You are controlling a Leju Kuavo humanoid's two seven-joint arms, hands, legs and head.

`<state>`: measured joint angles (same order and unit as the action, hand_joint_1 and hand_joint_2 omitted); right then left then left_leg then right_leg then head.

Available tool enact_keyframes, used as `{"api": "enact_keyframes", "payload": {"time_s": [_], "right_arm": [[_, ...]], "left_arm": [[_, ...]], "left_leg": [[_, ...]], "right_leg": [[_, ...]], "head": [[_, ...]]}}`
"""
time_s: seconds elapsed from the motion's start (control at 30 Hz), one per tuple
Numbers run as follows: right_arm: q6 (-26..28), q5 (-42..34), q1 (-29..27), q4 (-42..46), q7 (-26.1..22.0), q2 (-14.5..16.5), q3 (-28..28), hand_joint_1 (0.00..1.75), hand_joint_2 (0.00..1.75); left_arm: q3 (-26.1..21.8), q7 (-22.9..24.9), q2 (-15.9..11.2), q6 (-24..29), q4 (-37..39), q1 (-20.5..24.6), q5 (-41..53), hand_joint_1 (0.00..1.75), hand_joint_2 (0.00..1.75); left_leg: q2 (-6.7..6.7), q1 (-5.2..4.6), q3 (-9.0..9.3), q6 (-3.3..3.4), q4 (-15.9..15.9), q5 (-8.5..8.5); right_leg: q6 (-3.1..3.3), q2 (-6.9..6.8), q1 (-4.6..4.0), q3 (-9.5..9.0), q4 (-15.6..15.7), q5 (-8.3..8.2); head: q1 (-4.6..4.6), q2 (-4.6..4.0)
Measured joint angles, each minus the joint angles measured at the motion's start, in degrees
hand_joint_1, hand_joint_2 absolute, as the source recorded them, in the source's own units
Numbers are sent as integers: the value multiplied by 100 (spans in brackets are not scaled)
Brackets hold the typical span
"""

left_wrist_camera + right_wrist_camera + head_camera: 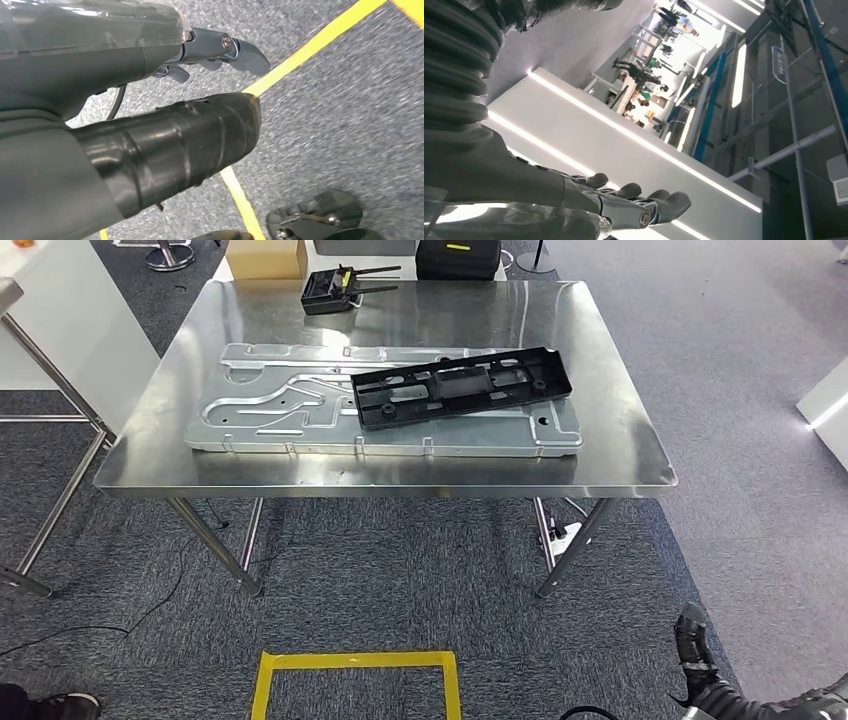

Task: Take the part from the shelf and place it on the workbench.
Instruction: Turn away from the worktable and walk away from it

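The black plastic part (462,386), a long ribbed frame, lies slightly askew on a large silver stamped metal plate (280,410) on the steel workbench (620,455) ahead of me. My right hand (695,645) hangs low at the lower right, well short of the bench and beside its right legs. In the right wrist view the right hand (634,200) has its fingers stretched out and holds nothing. In the left wrist view my left hand (150,100) hangs over the grey carpet, its thumb and fingers apart and empty.
At the bench's far edge sit a black device with antennae (330,288), a cardboard box (266,257) and a black case (458,257). A white table (60,320) stands to the left. A yellow tape square (355,660) marks the carpet before the bench.
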<state>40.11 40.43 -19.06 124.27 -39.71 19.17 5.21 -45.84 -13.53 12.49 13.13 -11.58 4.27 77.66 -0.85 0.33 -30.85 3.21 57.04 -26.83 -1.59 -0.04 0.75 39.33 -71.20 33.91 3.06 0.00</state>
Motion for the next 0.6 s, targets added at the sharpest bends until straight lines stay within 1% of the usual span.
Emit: {"api": "enact_keyframes", "payload": {"time_s": [0.03, 0.07, 0.1, 0.13, 0.17, 0.2, 0.23, 0.27, 0.3, 0.33, 0.37, 0.4, 0.43, 0.47, 0.5, 0.53, 0.57, 0.6], "right_arm": [[0, 4, -1, -1, 0, 0, 1, 0, 175], [0, 19, 0, -2, 0, 0, 1, 0, 175], [0, 41, 1, -3, 0, 0, 1, 0, 175], [0, 70, 4, -3, 0, 0, 1, 0, 175], [0, 98, 10, -3, 0, 0, 1, 0, 175], [0, 121, 13, -2, -1, 2, 1, 0, 175], [1, 138, 15, -1, -1, 4, 1, 0, 175], [1, 148, 16, -1, -1, 7, 1, 0, 175], [1, 152, 16, 0, -2, 11, 1, 0, 175], [1, 154, 21, -1, -1, 15, 1, 0, 175], [0, 157, 33, -1, -1, 22, 1, 0, 175], [0, 161, 51, -3, -2, 32, 1, 0, 175], [-1, 164, 70, -7, -2, 43, 1, 0, 175], [-1, 168, 87, -13, -2, 51, 1, 0, 175], [-1, 169, 98, -21, -2, 57, 1, 0, 175], [-2, 170, 103, -29, -2, 58, 1, 0, 175], [-2, 171, 108, -37, -2, 60, 1, 0, 175], [-1, 171, 115, -46, -2, 60, 1, 0, 175]], "left_arm": [[-1, 0, 0, -3, 0, -5, -3, 0, 0], [-1, 0, -1, -8, 0, -9, -14, 0, 0], [-2, 0, -1, -13, 0, -11, -29, 0, 0], [-2, 0, 0, -19, 0, -12, -44, 0, 0], [-2, 1, 0, -24, 0, -14, -61, 0, 0], [-3, 1, 0, -29, 0, -17, -76, 0, 0], [-6, 3, -1, -33, 0, -20, -88, 0, 0], [-10, 5, -2, -34, 0, -24, -98, 0, 0], [-16, 7, -3, -36, 0, -28, -108, 0, 0], [-24, 8, -5, -37, 0, -32, -114, 0, 0], [-32, 6, -7, -39, 0, -37, -120, 0, 0], [-42, 3, -9, -40, 0, -42, -130, 0, 0], [-54, 1, -12, -42, 0, -45, -139, 0, 0], [-67, -2, -13, -44, 0, -46, -148, 0, 0], [-79, -2, -14, -46, 0, -48, -156, 0, 0], [-89, -2, -15, -46, 0, -50, -161, 0, 0], [-96, -2, -15, -47, 0, -52, -162, 0, 0], [-102, -5, -19, -47, 0, -54, -165, 0, 0]], "left_leg": [[-3, -6, -62, -4, 15, 35], [-4, -9, -120, -12, 34, 65], [-2, -10, -174, -21, 59, 89], [3, -10, -218, -35, 89, 107], [7, -14, -255, -53, 119, 123], [12, -23, -281, -78, 148, 136], [14, -29, -299, -110, 166, 153], [14, -34, -310, -146, 171, 174], [16, -36, -315, -183, 168, 199], [19, -28, -324, -218, 175, 207], [25, -21, -356, -249, 227, 150], [33, -14, -422, -278, 376, 4], [39, -3, -523, -303, 634, -218], [42, 3, -649, -327, 984, -481], [43, 9, -758, -346, 1349, -709], [43, 14, -806, -358, 1606, -844], [43, 17, -762, -363, 1685, -876], [42, 19, -588, -360, 1515, -797]], "right_leg": [[-11, -1, 2, 48, -242, 111], [-15, -1, 2, -10, -277, 109], [-10, -2, 2, -184, -85, 12], [4, -2, 2, -450, 291, -138], [29, -2, -3, -713, 705, -237], [60, 1, -15, -902, 1032, -318], [91, 4, -30, -1002, 1226, -351], [125, 8, -47, -1013, 1285, -352], [158, 11, -55, -995, 1288, -396], [197, 6, -47, -975, 1298, -433], [242, -1, -35, -947, 1313, -477], [285, -10, -23, -905, 1329, -526], [318, -20, -14, -851, 1337, -575], [339, -25, -17, -787, 1335, -617], [345, -28, -19, -721, 1329, -661], [342, -29, -22, -655, 1320, -703], [335, -30, -24, -592, 1307, -742], [323, -30, -24, -535, 1288, -777]], "head": [[1, 0], [-1, 0], [0, 0], [0, 0], [-1, 0], [-1, 0], [-2, 0], [-3, 0], [-3, 0], [-2, 0], [-3, 0], [-5, 0], [-5, 0], [-9, 0], [-9, 0], [-9, 0], [-10, 0], [-9, 0]]}}
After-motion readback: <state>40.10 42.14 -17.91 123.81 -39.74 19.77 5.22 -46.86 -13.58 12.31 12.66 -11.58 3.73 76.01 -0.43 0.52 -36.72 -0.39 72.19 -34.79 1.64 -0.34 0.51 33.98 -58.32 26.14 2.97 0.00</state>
